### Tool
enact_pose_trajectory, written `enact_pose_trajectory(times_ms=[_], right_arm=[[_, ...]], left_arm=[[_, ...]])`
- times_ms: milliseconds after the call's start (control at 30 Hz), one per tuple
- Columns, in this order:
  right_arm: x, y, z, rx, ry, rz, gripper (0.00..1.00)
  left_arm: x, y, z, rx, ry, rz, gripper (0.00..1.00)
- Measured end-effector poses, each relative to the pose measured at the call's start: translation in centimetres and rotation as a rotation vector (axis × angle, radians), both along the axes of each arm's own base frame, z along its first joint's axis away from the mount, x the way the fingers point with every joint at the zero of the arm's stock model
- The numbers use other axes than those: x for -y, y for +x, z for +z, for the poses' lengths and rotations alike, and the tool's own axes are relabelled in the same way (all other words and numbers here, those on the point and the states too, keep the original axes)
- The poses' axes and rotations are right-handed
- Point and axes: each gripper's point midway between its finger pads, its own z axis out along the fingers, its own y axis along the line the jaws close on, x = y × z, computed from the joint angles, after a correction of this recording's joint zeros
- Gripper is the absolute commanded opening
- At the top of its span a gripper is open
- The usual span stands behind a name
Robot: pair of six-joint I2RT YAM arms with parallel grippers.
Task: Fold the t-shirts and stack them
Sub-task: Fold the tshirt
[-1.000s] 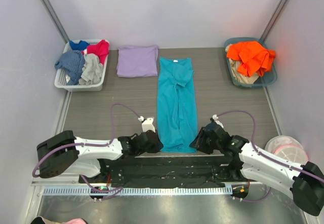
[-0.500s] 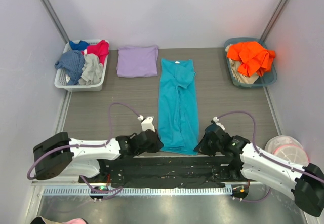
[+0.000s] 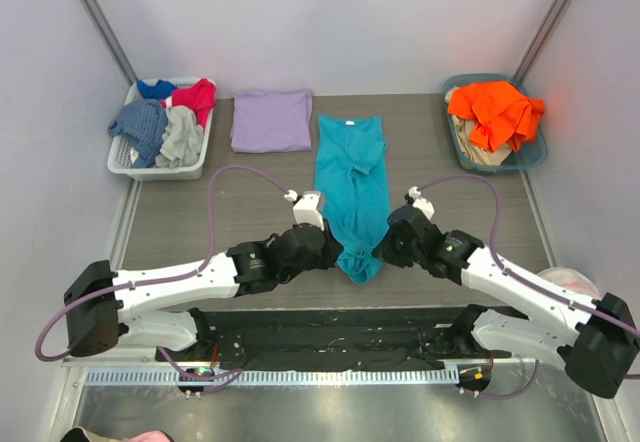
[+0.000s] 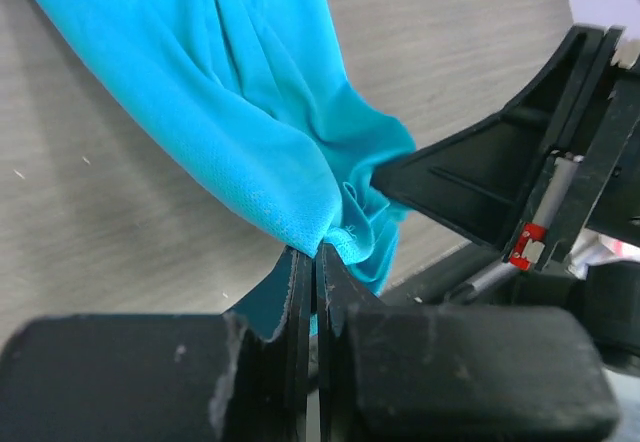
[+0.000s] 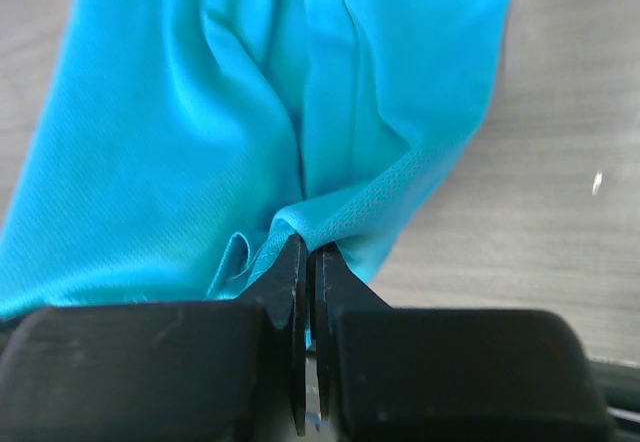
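The teal t-shirt (image 3: pixel 352 177) lies lengthwise in the middle of the table, folded narrow, its white neck label at the far end. Its near hem is lifted and sags between the two grippers. My left gripper (image 3: pixel 326 252) is shut on the hem's left corner, seen in the left wrist view (image 4: pixel 318 252). My right gripper (image 3: pixel 383 250) is shut on the right corner, seen in the right wrist view (image 5: pixel 306 245). The lavender t-shirt (image 3: pixel 271 119) lies folded at the far left of the table.
A white basket (image 3: pixel 128 164) with red, blue and grey garments stands at the far left. A teal bin (image 3: pixel 538 154) with an orange garment stands at the far right. A pale round object (image 3: pixel 568 279) sits at the right edge.
Both grippers have moved away from the near edge toward the far side, carrying the teal shirt's near hem up and over the shirt's body. The shirt now looks shorter.
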Motion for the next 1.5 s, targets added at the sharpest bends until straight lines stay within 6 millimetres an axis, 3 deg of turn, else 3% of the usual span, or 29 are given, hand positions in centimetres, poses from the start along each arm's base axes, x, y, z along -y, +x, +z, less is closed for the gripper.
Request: enact_pose_trajectory(times_ms=[200,500,767,1000,1267,1500], right_arm=[[-0.1,3.5,1.6,0.065,-0.107,-0.035,0.01],[2.0,9.7,1.7,0.095,-0.243,-0.135,0.01],[4.3,13.7,0.1,0.073,-0.283,-0.186,0.01],[4.3,16.3,-1.4,0.060,-0.290,-0.170,0.01],[4.3,18.7,-2.9,0.034,-0.290,-0.158,0.01],[4.7,21.8,-2.0,0.057,-0.259,-0.178,0.01]], left_arm=[[-1.8,2.7,-0.5,0.028,0.065,0.062,0.00],[-5.1,8.5,-3.8,-0.008,0.165,0.165,0.00],[-3.5,13.0,-5.2,-0.036,0.160,0.144,0.00],[-2.3,15.4,-6.5,-0.052,0.160,0.111,0.00],[-2.6,17.2,-7.4,-0.074,0.152,0.100,0.00],[-3.5,20.0,-7.9,-0.091,0.130,0.113,0.00]])
